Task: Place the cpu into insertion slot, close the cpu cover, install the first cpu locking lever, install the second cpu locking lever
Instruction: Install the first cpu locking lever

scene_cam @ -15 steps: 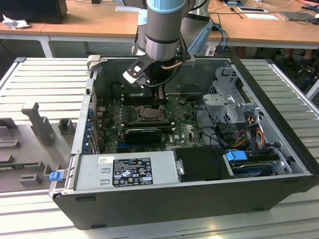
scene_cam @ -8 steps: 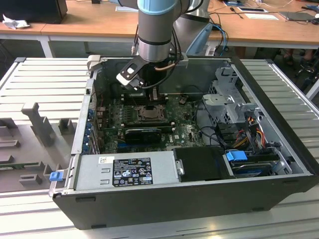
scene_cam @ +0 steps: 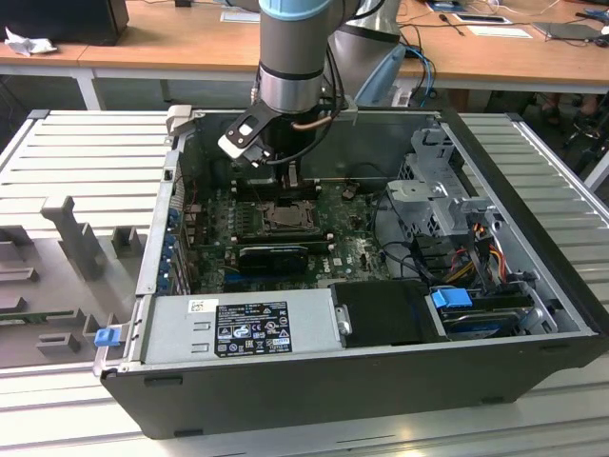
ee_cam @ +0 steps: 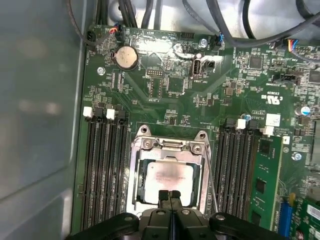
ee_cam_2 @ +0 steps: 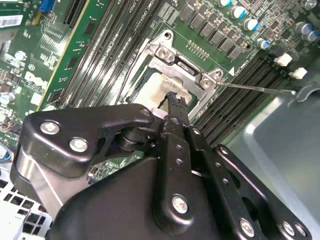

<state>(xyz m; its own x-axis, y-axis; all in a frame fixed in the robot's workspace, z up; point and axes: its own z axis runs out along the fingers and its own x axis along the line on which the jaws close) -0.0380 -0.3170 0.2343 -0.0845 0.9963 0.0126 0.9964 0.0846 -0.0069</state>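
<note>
Two jaws meet, shut on nothing, likely to act as one blunt tip: the gripper hangs over the cpu cover, which frames the seated cpu.

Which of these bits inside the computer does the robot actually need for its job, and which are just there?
For the job:
claw, shut, tips at the chip
cpu
cpu cover
locking lever

Just there:
coin battery
memory slots
expansion card
power supply
</note>
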